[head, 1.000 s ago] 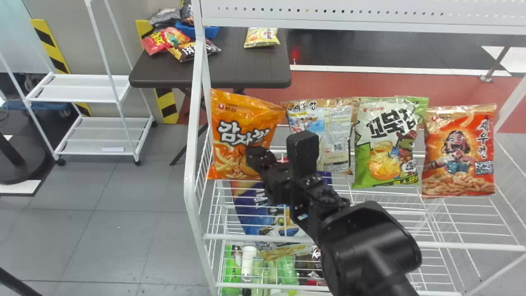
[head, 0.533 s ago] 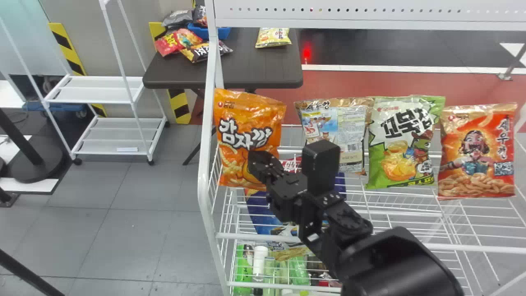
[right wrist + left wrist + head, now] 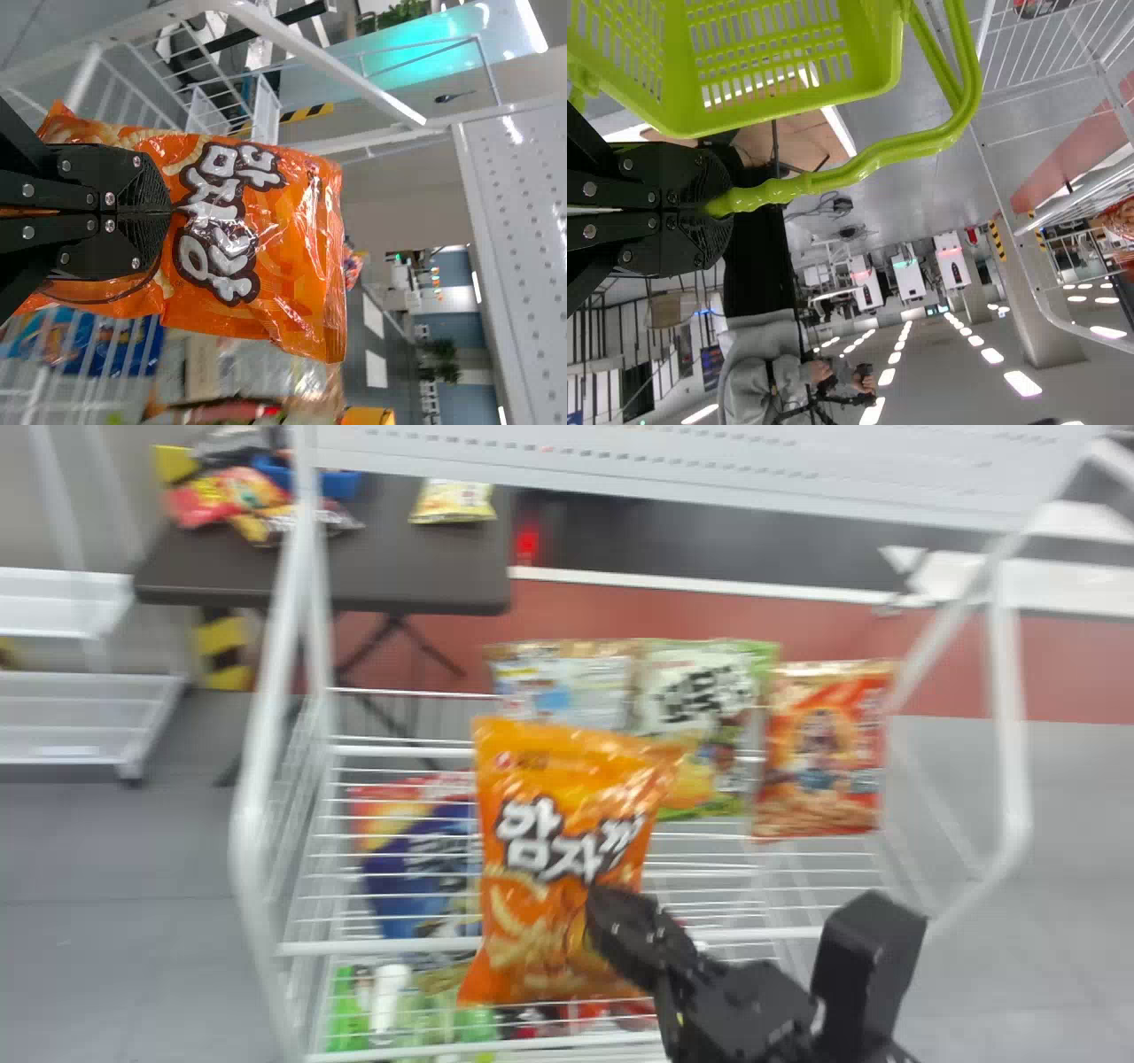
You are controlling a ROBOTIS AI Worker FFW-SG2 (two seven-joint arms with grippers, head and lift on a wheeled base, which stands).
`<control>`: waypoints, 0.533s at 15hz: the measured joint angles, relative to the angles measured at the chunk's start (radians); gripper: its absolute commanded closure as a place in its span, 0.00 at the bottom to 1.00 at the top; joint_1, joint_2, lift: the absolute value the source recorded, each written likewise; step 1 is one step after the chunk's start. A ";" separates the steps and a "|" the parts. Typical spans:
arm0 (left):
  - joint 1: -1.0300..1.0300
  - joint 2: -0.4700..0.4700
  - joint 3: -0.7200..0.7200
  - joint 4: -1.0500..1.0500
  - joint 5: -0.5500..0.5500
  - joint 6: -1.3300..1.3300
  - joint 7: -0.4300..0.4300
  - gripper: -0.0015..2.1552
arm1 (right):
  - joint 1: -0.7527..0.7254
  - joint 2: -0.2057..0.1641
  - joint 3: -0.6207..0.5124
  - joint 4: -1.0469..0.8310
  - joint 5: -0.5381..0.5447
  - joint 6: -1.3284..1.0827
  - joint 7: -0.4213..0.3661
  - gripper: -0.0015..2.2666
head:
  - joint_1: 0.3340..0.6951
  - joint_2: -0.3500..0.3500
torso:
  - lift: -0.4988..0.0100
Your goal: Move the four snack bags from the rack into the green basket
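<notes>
The right pincer (image 3: 604, 908) grasps a glossy orange snack bag (image 3: 558, 779) at the white wire rack (image 3: 381, 948), before a blue-and-tan bag (image 3: 567, 686), a green-and-white one (image 3: 709, 700) and a red-orange one (image 3: 819, 753). The left pincer (image 3: 719, 209) clenches the lime-green plastic basket's handle (image 3: 833, 179).

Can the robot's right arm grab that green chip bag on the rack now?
Probably not yet: the right gripper has its jaws shut on the orange bag, which also partly covers the green bag in the head view.
</notes>
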 measured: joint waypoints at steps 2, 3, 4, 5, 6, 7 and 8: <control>0.000 -0.004 0.012 0.000 0.002 -0.006 0.009 0.98 | 0.138 0.017 -0.099 -0.054 -0.015 -0.002 0.030 0.99 | 1.00 0.00 | 0.98; 0.002 -0.006 0.023 0.000 0.005 -0.009 0.009 0.98 | 0.180 0.022 -0.136 -0.065 -0.017 0.021 0.041 0.99 | 1.00 0.00 | 0.98; 0.008 -0.009 0.034 -0.001 0.010 -0.015 0.008 0.98 | 0.198 0.024 -0.159 -0.068 -0.017 0.080 0.060 0.99 | 1.00 0.00 | 0.98; 0.014 -0.011 0.046 -0.003 0.014 -0.025 0.007 0.98 | 0.208 0.024 -0.180 -0.067 -0.020 0.176 0.078 0.99 | 1.00 0.00 | 0.98; 0.017 -0.013 0.053 -0.005 0.016 -0.030 0.006 0.98 | 0.219 0.024 -0.193 -0.057 -0.026 0.256 0.085 0.99 | 1.00 0.00 | 0.98; 0.018 -0.014 0.056 -0.006 0.016 -0.032 0.005 0.98 | 0.228 0.023 -0.196 -0.036 -0.032 0.294 0.093 0.99 | 1.00 0.00 | 0.98; 0.018 -0.014 0.058 -0.007 0.017 -0.033 0.005 0.98 | 0.234 0.022 -0.195 -0.002 -0.047 0.314 0.105 0.99 | 1.00 0.00 | 0.98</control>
